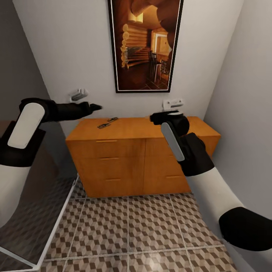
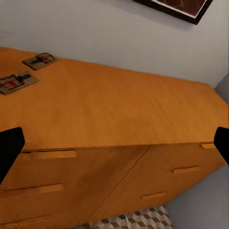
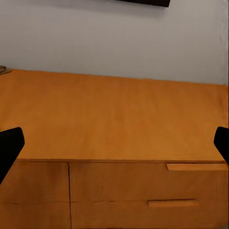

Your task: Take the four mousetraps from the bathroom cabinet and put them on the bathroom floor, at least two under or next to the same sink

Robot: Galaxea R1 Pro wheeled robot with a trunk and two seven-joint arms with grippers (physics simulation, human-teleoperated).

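Head view: two mousetraps [image 1: 107,122] are seen lying on the cabinet [image 1: 124,130] top, near the left gripper [image 1: 95,107]. In both wrist views, fingers are spread apart, holding nothing.

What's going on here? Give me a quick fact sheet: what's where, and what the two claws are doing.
Cabinet: orange-brown, drawers shut, against the wall
Mousetraps: two visible on the cabinet top, one nearer the front, one nearer the wall
Left gripper: open, empty, above the cabinet's left end
Right gripper: open, empty, above the cabinet top
Bathroom floor: cube-pattern tiles
Wall: framed picture
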